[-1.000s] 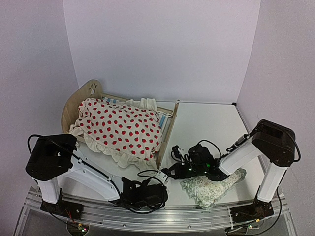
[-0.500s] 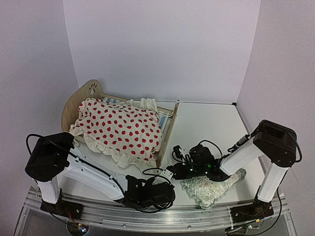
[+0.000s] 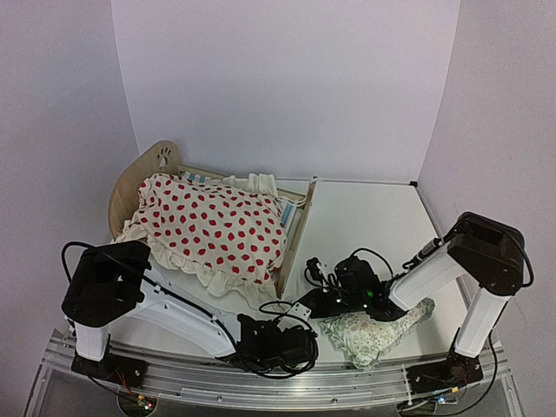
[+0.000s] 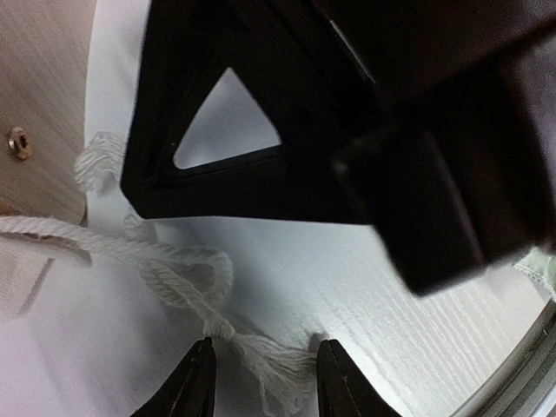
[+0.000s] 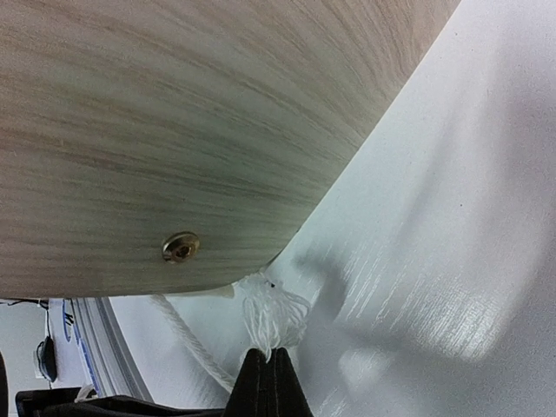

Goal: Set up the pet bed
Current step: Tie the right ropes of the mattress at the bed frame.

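White tabletop [image 3: 365, 217] meets lilac walls [image 3: 287, 87]. The pet bed [image 3: 143, 178] sits back-left, its base mostly hidden under a dotted cushion [image 3: 213, 226]. The left claw [image 4: 265, 387] stands parted around a twisted cord's [image 4: 174, 274] frayed end, pinching nothing. The right claw [image 5: 268, 387] is closed on a fluffy tassel [image 5: 271, 317] below the smooth, grained footboard [image 5: 174, 113].

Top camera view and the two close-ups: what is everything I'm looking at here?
pet bed: one, light wood, far left of the table.
cushion: one, cream with red dots, lying on the bed.
pillow: one, green floral, near right of the table.
cord: white, frayed ends, at the bed's foot; count unclear.
table: one, white.
left arm: one, white and black; jaws apart astride a frayed cord end.
right arm: one, white and black; jaws shut on a cord end.
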You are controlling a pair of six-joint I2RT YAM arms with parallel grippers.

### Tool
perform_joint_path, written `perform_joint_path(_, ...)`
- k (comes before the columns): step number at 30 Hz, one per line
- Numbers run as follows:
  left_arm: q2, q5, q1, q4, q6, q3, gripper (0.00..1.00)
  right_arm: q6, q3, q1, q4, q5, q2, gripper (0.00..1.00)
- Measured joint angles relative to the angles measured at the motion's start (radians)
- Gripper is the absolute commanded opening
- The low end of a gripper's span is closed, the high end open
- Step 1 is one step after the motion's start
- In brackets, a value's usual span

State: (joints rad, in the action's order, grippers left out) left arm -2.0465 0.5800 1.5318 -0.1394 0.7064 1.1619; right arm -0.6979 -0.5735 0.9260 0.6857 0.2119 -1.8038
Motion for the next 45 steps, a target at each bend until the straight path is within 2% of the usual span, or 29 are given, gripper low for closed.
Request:
perform_joint_path(2, -0.008, -0.001, 0.000, -0.001, 0.004, 0.013, 0.14, 0.001, 0.001, 0.000, 0.000, 0.000, 0.001, 0.00)
perform_joint_path(5, -0.012, 0.016, -0.002, -0.011, 0.015, 0.016, 0.00, 0.002, 0.007, 0.000, -0.001, -0.002, 0.006, 0.00)
perform_joint_path(13, -0.001, 0.044, -0.001, -0.017, 0.042, -0.005, 0.00, 0.010, 0.015, 0.000, -0.016, -0.019, 0.031, 0.00)
perform_joint_path(21, 0.167, 0.087, -0.001, -0.131, 0.089, -0.171, 0.00, 0.058, -0.027, -0.026, -0.142, -0.122, 0.074, 0.00)
perform_joint_path(28, 0.267, 0.146, -0.002, -0.172, 0.139, -0.238, 0.00, 0.098, -0.122, -0.092, -0.241, -0.204, 0.089, 0.00)
perform_joint_path(42, 0.379, 0.280, -0.006, -0.310, 0.336, -0.324, 0.00, 0.168, -0.213, -0.119, -0.424, -0.308, 0.130, 0.00)
perform_joint_path(45, 0.382, 0.293, -0.006, -0.287, 0.338, -0.343, 0.08, 0.175, -0.233, -0.119, -0.464, -0.324, 0.131, 0.00)
